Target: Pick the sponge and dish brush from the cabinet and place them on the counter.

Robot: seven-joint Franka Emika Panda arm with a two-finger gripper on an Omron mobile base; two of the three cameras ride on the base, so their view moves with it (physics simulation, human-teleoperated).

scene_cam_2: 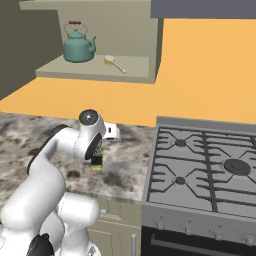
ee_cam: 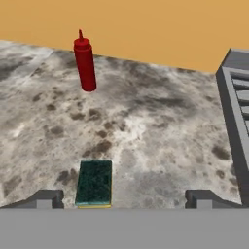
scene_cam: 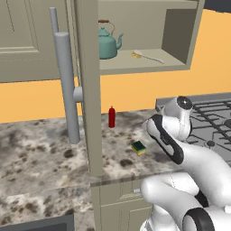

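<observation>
Speckled grey, beige and brown stone counter point(scene_cam: 36, 149) runs along an orange wall here, with a grey gas stove top point(scene_cam_2: 210, 170) butted up on one side and a greyish-taupe wall cabinet point(scene_cam: 88, 90) hanging above, door swung wide so its long grey bar handle point(scene_cam: 65, 85) sticks out. So the small yellow sponge with the dark green top point(ee_cam: 94, 183) is already lying flat on the counter, and in the hand view it sits between the two dark tips of the pincer point(ee_cam: 121, 198), off toward one tip rather than centred, long axis pointing away from the camera toward the little red squeeze bottle point(ee_cam: 85, 61) standing further back near the wall. Pincer is spread wide and pinching nothing, not touching the sponge as far as I can tell. The thin cream dish brush with yellowish bristles point(scene_cam: 146, 56) is up on the beige cabinet shelf, lying beside a teal kettle point(scene_cam: 108, 43), handle angled toward the open side of the cabinet. My guess is the brush is next, so the arm has to go well up and back from where it hangs low over the counter. No labels or writing readable anywhere, bottle included.
</observation>
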